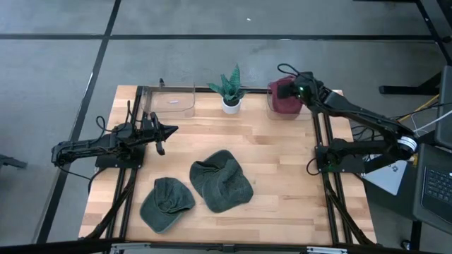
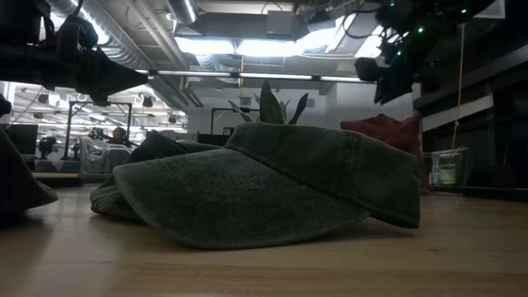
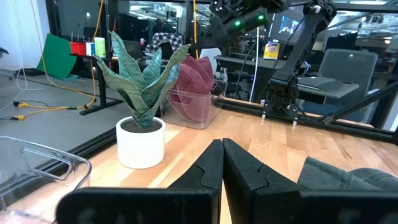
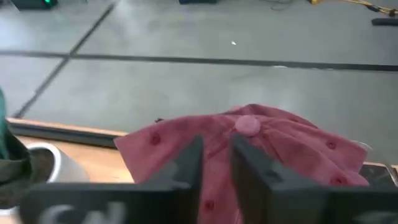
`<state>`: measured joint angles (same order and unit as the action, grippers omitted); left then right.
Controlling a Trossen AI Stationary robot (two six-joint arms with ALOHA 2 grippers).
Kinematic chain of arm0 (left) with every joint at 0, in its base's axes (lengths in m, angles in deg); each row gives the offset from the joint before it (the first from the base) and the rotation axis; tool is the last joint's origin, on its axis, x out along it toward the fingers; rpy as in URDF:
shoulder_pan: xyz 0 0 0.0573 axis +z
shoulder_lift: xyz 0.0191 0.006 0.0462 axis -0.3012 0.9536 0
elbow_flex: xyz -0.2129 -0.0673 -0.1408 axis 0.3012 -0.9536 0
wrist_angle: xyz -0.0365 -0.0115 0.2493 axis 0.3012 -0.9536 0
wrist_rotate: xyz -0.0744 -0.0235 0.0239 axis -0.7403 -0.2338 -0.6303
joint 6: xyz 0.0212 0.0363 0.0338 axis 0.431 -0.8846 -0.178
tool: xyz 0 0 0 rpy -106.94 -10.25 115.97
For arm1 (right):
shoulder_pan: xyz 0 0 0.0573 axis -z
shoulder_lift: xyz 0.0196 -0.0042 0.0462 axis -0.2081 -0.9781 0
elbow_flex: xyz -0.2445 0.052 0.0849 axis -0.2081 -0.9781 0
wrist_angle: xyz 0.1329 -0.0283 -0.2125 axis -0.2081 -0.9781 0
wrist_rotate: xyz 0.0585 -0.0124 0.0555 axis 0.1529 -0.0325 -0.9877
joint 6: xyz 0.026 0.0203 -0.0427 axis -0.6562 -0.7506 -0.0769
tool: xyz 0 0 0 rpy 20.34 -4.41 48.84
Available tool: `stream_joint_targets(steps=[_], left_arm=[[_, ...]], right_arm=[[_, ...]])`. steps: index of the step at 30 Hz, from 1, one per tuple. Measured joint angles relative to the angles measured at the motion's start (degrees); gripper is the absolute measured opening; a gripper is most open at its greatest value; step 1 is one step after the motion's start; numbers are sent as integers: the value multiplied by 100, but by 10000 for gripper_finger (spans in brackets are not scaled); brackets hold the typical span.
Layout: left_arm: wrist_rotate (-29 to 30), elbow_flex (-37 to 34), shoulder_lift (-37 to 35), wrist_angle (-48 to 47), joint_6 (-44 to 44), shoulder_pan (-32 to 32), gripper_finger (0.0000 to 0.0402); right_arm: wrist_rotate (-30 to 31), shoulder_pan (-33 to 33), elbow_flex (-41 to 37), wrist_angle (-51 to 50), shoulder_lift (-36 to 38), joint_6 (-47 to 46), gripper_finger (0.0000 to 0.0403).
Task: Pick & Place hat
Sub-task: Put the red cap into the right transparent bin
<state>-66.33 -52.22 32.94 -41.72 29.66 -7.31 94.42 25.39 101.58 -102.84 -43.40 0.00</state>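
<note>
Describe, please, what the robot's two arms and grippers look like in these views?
Both arms are dark, slim and jointed, with black cables along them. The left gripper has matte black, angular, wedge-shaped fingers. The right gripper has similar dark blocky fingers, and small green lights glow near its wrist.

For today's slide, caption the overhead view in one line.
Right gripper over a red cap in a clear bin; two green caps on the table.

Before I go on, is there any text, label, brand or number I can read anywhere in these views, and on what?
None is readable.
Green caps, red cap and white plant pot: no print shows.
Clear bins: no labels.
Bottle on the desk behind: label too small to read.
Background screens and bottles: blurred.
</note>
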Motion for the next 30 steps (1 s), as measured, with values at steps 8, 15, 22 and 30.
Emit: stream_joint_targets(steps=[8,15,22,30], left_arm=[[0,-2,0,0,0,0,4],[0,-2,-2,-2,0,2,4],[0,0,0,-2,0,2,4],[0,0,0,0,0,2,4]], right_arm=[[-108,257,52,-153,-710,16,17],[-136,701,32,-30,-1345,260,9],[-522,903,26,228,-1911,430,4],[-505,759,142,179,-1482,574,7]])
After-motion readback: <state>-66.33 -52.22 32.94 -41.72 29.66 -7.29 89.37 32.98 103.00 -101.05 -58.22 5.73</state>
